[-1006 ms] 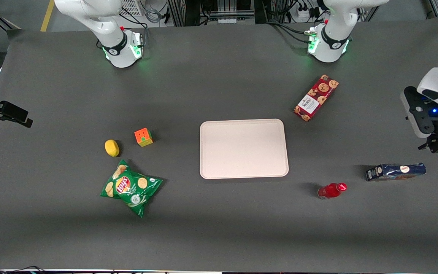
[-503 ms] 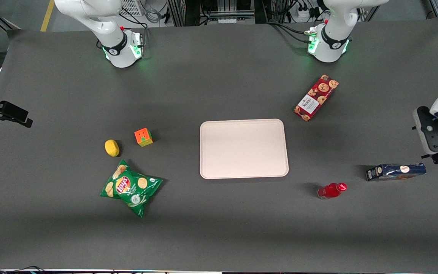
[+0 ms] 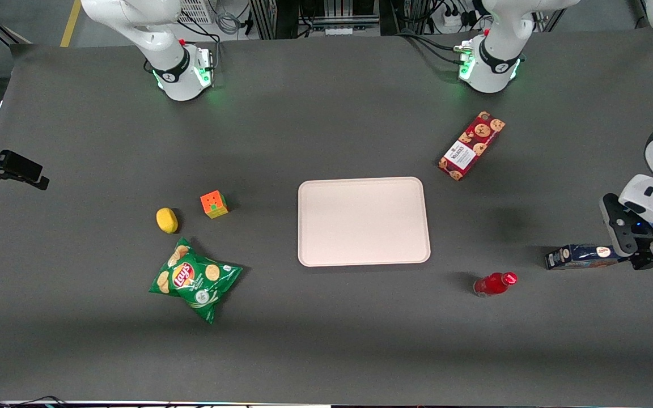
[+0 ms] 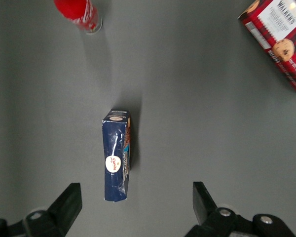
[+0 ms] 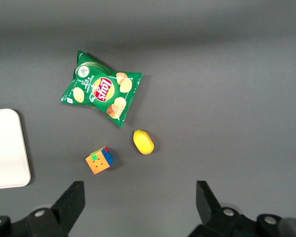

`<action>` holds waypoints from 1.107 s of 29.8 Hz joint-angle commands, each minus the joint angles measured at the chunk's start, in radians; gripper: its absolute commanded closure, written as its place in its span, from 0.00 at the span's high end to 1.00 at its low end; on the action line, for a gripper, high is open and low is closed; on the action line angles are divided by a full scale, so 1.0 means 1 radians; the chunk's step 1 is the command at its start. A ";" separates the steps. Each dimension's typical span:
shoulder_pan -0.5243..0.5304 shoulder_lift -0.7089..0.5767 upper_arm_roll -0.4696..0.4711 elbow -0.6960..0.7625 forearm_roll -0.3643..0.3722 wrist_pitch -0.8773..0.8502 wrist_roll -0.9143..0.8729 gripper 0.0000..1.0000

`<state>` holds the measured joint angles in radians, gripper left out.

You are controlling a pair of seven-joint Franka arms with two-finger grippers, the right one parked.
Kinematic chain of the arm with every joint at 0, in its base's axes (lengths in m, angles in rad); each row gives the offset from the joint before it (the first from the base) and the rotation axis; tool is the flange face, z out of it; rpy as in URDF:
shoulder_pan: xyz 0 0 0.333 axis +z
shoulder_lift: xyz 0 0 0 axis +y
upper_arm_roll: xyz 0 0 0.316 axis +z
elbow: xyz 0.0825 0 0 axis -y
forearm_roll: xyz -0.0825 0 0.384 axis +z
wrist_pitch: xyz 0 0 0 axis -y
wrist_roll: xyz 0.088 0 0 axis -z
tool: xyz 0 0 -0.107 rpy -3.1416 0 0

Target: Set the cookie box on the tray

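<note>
Cookie box (image 4: 117, 155): a long, narrow navy carton lying flat on the table, with a small round white-and-red logo on its upper face. It sits under the pincer, nearer one fingertip than the other, and is touched by neither.
What changed: over the last second the gripper (image 3: 638, 259) has come toward the front camera and down. It now hangs over the box's outer end, where before it stood well clear of it.
Meaning: this looks like the approach to a grasp. The lift has not begun.
Pincer state: jaws spread wide, much wider than the carton, and holding nothing.
Tray (image 3: 363, 221): pale cream-pink and bare, well away from the pincer toward the table's middle.
Neighbours: a red bottle (image 4: 79, 14) and a red box (image 4: 281, 42) lie apart from the carton.
</note>
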<state>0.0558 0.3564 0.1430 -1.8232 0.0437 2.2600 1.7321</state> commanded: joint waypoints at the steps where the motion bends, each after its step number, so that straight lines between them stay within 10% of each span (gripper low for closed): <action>1: -0.007 0.024 0.015 -0.004 -0.045 0.030 0.082 1.00; 33: 0.002 0.159 0.058 -0.002 -0.168 0.099 0.142 1.00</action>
<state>0.0640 0.4878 0.1940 -1.8240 -0.0953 2.3369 1.8532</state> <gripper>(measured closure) 0.000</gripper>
